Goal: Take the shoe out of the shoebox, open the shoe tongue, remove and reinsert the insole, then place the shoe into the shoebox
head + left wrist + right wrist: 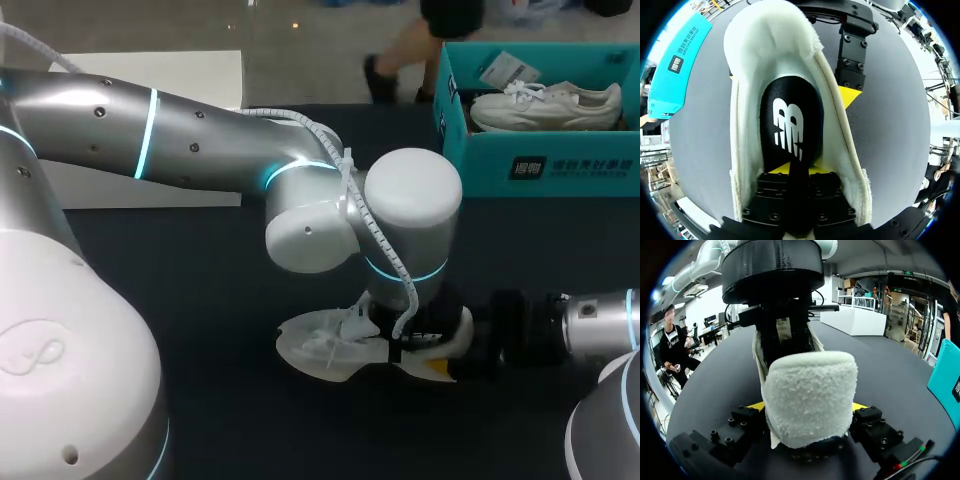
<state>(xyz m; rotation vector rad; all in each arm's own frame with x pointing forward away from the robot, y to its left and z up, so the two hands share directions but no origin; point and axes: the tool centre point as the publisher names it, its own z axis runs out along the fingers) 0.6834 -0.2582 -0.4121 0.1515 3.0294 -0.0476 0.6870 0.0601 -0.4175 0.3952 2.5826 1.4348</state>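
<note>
A: Head view, entries?
B: Shoe (320,345) on the worktop (200,290), well apart from the shoebox (470,150); right hand (438,362) at its heel.
A: Left wrist view?
B: Left hand (796,170) inside the shoe, tips apparently pinched on the black insole (790,125). Best drawn out slowly, heel end first.
A: Right wrist view?
B: Right hand clamps the heel from both sides. That grip should be firm against the pull.

Colours as I see them: shoe (330,345) between my right jaws is cream-white with a fuzzy off-white lining. insole (787,125) ahead of my left jaws is black with a white logo. right fingertips (850,97) are yellow. shoebox (540,150), well off from both jaws, is teal with a dark label. second shoe (545,105) is off-white. table (220,320) is dark charcoal. left arm (200,140) is silver with cyan rings.
</note>
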